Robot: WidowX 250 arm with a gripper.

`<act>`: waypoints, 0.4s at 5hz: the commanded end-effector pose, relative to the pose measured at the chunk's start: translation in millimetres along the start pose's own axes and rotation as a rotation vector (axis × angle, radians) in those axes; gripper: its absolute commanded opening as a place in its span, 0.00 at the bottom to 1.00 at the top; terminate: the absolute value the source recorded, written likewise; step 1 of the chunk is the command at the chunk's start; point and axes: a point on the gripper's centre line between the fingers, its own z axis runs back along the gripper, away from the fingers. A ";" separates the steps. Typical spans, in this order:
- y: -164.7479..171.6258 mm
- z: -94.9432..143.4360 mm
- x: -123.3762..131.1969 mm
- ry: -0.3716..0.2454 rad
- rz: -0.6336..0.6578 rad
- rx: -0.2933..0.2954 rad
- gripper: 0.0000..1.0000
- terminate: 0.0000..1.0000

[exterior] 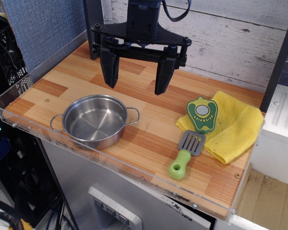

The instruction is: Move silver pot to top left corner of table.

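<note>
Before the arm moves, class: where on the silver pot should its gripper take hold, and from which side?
Probably the silver pot rim, from above: it sits upright and lidless, so one finger of the open gripper can go inside the wall. The loop handles are thin wire.

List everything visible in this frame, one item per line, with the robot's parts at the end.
Shallow round stainless steel pot with two wire loop handles: one, silver, near the table's front left edge, empty.
Folded yellow cloth: one, yellow, right side of the table.
Green pepper-shaped toy with a grey centre: one, lying on the cloth's left part.
Toy spatula with grey slotted head and green handle: one, front of the cloth, head touching its edge.
Wooden plank table with clear acrylic rim: one, light and reddish-brown.
Black two-finger gripper: one, open, above the table behind the pot, holding nothing.
</note>
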 end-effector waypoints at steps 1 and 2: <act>0.0 0.0 0.0 0.000 0.000 0.000 1.00 0.00; 21.6 -21.7 10.5 0.078 0.094 0.007 1.00 0.00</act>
